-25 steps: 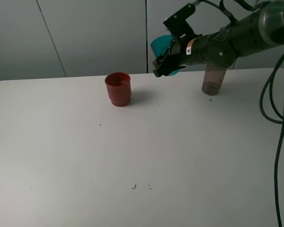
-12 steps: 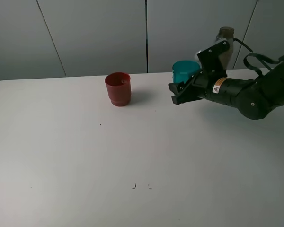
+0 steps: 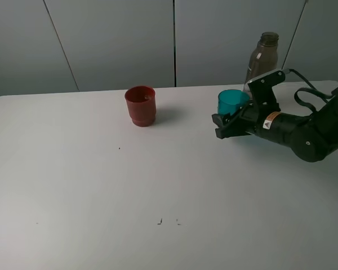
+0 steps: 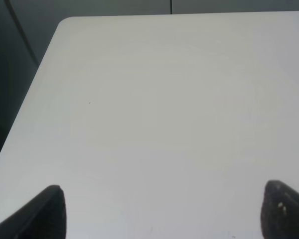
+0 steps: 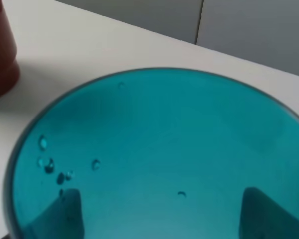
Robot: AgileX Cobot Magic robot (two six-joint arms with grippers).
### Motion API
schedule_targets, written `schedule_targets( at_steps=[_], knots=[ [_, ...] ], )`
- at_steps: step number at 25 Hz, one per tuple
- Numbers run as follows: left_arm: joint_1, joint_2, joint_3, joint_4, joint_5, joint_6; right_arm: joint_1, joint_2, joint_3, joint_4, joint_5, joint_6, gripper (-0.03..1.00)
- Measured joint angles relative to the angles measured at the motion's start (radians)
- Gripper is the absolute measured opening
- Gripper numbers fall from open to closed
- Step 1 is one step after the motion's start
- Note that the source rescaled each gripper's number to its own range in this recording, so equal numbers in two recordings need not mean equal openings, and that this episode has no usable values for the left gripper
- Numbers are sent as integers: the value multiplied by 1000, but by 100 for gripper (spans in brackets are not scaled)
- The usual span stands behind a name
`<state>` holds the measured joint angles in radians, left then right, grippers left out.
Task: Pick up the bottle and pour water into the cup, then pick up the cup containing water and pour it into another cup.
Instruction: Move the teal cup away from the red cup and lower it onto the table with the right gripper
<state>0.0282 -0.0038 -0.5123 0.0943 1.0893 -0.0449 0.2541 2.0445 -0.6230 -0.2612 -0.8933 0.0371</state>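
My right gripper [image 3: 227, 121] is shut on the teal translucent cup [image 3: 232, 103] and holds it upright, low over the table to the right of the middle. In the right wrist view the cup [image 5: 154, 149] fills the frame, with a few droplets inside, and the gripper [image 5: 162, 214] has its fingers [image 5: 65, 211] showing through the walls on both sides. The red cup [image 3: 140, 105] stands upright further left; its side shows in the right wrist view [image 5: 0, 55]. The grey-brown bottle [image 3: 262, 57] stands behind the right arm. My left gripper [image 4: 162, 211] is open and empty above bare table.
The white table [image 3: 101, 185] has a few small dark specks [image 3: 159, 221] near the front. Its left edge and back corner show in the left wrist view [image 4: 50, 45]. Grey wall panels stand behind the table. Black cables hang at the right.
My right arm has swung the teal cup down and to the right, away from the red cup, from tilted to upright. The bottle behind it has come largely into view.
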Motion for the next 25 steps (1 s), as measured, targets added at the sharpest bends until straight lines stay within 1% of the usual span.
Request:
schedule_targets(
  at_steps=[3, 5, 8, 12, 16, 22, 25],
  knots=[
    [0, 0, 0, 0, 0, 0, 0, 57, 4, 0, -106, 16, 7],
    [0, 0, 0, 0, 0, 0, 0, 85, 4, 6, -159, 22, 7],
    [0, 0, 0, 0, 0, 0, 0, 120, 4, 8, -204, 25, 7],
    [0, 0, 0, 0, 0, 0, 0, 145, 4, 8, -230, 27, 7],
    [0, 0, 0, 0, 0, 0, 0, 157, 4, 8, -234, 27, 7],
    [0, 0, 0, 0, 0, 0, 0, 164, 4, 8, -234, 27, 7],
    [0, 0, 0, 0, 0, 0, 0, 164, 4, 8, -217, 27, 7]
  ],
)
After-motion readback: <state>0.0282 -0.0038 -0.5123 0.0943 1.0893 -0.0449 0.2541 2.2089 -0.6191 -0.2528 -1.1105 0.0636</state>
